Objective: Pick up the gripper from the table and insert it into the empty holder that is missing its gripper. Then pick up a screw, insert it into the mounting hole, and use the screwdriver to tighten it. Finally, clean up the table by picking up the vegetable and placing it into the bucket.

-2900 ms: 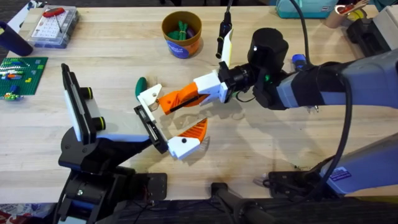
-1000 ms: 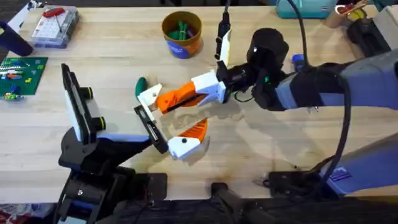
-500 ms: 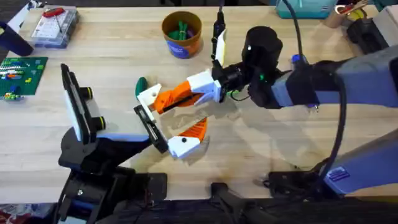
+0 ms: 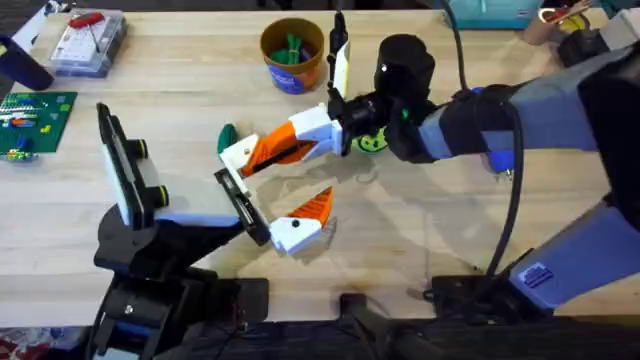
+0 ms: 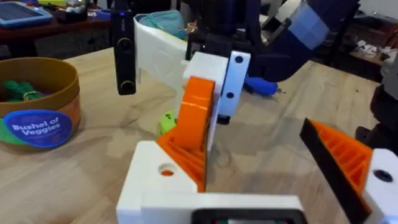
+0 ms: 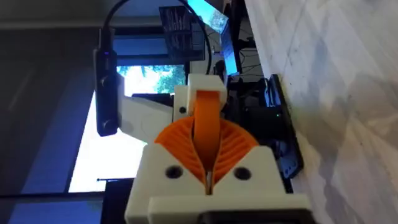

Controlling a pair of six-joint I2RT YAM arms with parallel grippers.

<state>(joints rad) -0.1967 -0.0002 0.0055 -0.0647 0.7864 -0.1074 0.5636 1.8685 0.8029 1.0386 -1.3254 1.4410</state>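
One pincer, the right (image 4: 262, 155), stayed clamped on the gripper (image 4: 240, 151) at frame centre. It had swung its wrist toward the upper left, bringing the piece against the holder (image 4: 240, 205). Left pincer: open.

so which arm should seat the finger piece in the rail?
Right. The right gripper has its jaws shut on the white-based orange wedge finger piece, beside the slim black rail bar carried by the left arm.
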